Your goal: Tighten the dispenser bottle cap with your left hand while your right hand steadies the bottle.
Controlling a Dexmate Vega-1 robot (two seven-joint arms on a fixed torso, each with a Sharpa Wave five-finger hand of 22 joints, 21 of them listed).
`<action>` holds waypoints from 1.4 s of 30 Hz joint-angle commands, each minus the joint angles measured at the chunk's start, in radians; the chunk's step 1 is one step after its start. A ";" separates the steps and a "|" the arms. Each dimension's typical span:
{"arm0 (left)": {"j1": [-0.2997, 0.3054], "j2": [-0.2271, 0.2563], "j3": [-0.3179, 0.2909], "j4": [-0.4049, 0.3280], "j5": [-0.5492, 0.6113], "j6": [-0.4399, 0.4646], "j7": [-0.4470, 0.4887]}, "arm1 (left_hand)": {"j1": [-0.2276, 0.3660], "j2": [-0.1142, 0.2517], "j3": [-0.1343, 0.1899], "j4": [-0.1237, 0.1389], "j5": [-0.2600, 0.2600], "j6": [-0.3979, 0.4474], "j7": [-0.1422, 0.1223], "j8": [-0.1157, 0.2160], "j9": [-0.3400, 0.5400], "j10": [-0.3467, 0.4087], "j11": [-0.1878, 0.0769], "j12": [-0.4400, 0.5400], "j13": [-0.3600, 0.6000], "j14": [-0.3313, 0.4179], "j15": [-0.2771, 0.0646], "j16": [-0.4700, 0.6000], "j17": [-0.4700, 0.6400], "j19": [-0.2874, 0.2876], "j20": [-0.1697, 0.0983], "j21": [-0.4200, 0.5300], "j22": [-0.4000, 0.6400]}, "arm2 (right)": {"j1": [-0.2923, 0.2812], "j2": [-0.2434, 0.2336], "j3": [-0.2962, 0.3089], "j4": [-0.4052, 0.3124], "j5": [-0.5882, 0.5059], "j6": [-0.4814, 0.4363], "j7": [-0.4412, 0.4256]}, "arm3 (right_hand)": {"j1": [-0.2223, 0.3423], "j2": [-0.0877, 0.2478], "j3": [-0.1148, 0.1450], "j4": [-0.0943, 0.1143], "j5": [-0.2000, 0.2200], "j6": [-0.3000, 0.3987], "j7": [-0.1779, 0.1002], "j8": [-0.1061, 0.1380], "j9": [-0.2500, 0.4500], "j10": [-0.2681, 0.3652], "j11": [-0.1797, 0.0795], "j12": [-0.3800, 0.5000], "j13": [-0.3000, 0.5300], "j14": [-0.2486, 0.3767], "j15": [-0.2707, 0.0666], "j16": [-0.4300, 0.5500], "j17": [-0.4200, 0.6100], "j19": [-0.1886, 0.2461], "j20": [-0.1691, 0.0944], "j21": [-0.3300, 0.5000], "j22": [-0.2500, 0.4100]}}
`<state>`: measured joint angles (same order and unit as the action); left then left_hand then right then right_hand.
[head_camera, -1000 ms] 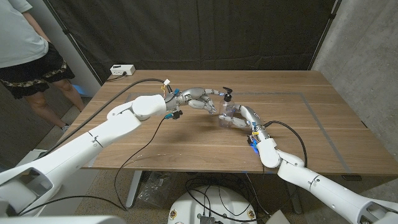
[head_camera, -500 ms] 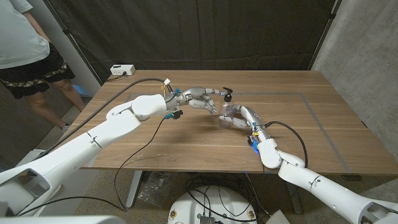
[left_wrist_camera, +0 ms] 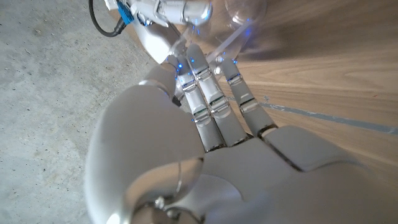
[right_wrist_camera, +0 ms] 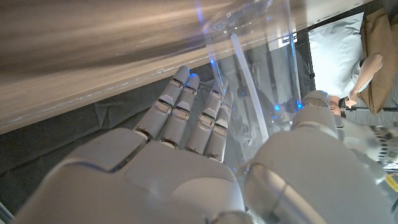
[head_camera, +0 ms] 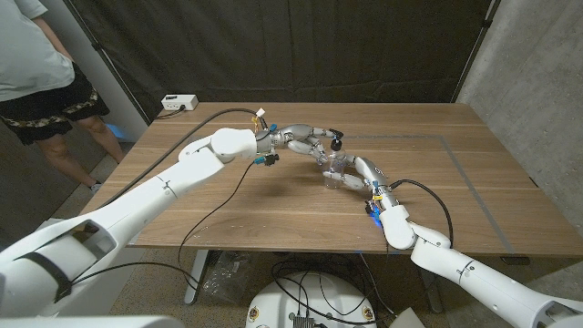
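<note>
A clear dispenser bottle [head_camera: 334, 168] with a black pump cap [head_camera: 336, 138] stands upright near the middle of the wooden table [head_camera: 273, 205]. My left hand [head_camera: 308, 143] comes in from the left at cap height, and only its index finger reaches the top of the cap. My right hand [head_camera: 353, 172] grips the bottle's body from the right and near side. In the right wrist view the clear bottle [right_wrist_camera: 255, 74] sits between my right hand's fingers [right_wrist_camera: 186, 118] and thumb. In the left wrist view my left hand's fingers [left_wrist_camera: 211, 93] reach up to the clear bottle [left_wrist_camera: 245, 12].
A white power box [head_camera: 179, 103] lies at the table's far left corner. A black cable [head_camera: 214, 211] trails from my left arm over the table's near left. Tape lines [head_camera: 460, 169] mark the right half. A person [head_camera: 41, 73] stands beyond the left edge.
My left arm has stretched out and its wrist has moved right, closer to the bottle. The hand has turned at the cap. The right hand keeps its hold on the bottle.
</note>
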<state>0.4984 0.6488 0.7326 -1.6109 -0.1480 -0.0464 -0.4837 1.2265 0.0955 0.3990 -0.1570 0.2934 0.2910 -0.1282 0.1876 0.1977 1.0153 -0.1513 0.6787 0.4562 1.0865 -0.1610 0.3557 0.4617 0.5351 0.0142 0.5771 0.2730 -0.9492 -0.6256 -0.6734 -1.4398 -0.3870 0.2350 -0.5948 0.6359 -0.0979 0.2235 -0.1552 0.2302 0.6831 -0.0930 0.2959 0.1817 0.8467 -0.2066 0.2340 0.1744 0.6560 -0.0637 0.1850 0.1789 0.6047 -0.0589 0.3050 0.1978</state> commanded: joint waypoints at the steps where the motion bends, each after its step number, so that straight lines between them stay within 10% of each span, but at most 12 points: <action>1: -0.171 -0.104 0.059 0.277 -0.008 -0.046 -0.124 | 0.011 0.007 0.004 0.005 0.005 0.001 0.006 0.005 0.003 0.002 -0.006 0.028 0.103 0.005 0.000 -0.001 0.008 -0.007 0.002 0.009 0.001 | -0.006 -0.002 0.009 -0.005 0.006 0.000 0.001 | 0.145 0.148 0.022 0.020 -0.002 0.135 -0.130 0.001 0.003 0.010 -0.003 0.006 0.005 0.005 -0.039 0.000 0.005 0.005 -0.017 0.001 0.002; 17: 0.158 0.159 -0.111 -0.201 -0.103 0.081 0.094 | 0.010 0.002 0.009 0.004 0.011 0.012 0.005 0.008 0.003 -0.003 -0.006 0.033 0.098 0.011 0.001 -0.007 0.015 -0.007 0.003 0.029 0.003 | 0.040 0.016 -0.007 0.055 0.012 0.030 0.023 | 0.146 0.149 0.023 0.020 -0.004 0.136 -0.130 -0.004 0.003 0.011 -0.004 0.003 0.005 0.006 -0.040 0.000 0.005 0.005 -0.017 0.001 0.002; 30: 0.265 0.154 -0.141 -0.274 -0.118 0.081 0.221 | 0.021 -0.004 0.012 -0.003 0.014 -0.014 -0.001 -0.001 0.003 -0.005 0.000 0.041 0.101 0.022 0.001 -0.001 0.030 -0.005 0.003 0.047 0.004 | 0.039 0.023 -0.010 0.050 0.013 0.018 0.022 | 0.183 0.159 0.038 0.004 -0.003 0.137 -0.131 -0.015 0.003 0.011 -0.005 -0.004 0.005 0.005 -0.043 -0.003 0.003 0.002 -0.021 0.000 0.002; 42: 0.338 0.152 -0.161 -0.316 -0.147 0.098 0.301 | 0.021 -0.006 0.011 0.001 0.015 -0.013 0.006 0.003 0.002 -0.001 0.006 0.044 0.092 0.033 0.006 0.005 0.045 0.008 0.006 0.070 0.006 | 0.037 0.033 -0.017 0.040 0.022 -0.018 0.036 | 0.267 0.235 0.093 -0.006 -0.013 0.140 -0.132 -0.035 0.006 0.006 -0.009 -0.017 0.006 -0.003 -0.055 -0.003 0.006 -0.013 -0.034 -0.002 0.007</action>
<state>0.7548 0.7908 0.6013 -1.8691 -0.2721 0.0403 -0.2627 1.2384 0.0836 0.4060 -0.1558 0.3001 0.2749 -0.1230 0.1876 0.1975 1.0073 -0.1462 0.6927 0.4562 1.1095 -0.1555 0.3558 0.5031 0.5321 0.0217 0.6378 0.2767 -0.9139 -0.5994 -0.6815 -1.3956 -0.3690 0.2442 -0.5732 0.6482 -0.1101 0.2711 -0.2027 0.2231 0.6865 -0.0973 0.2647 0.1841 0.8513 -0.2078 0.2183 0.1795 0.6560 -0.0637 0.1851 0.1789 0.5956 -0.0572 0.3050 0.2027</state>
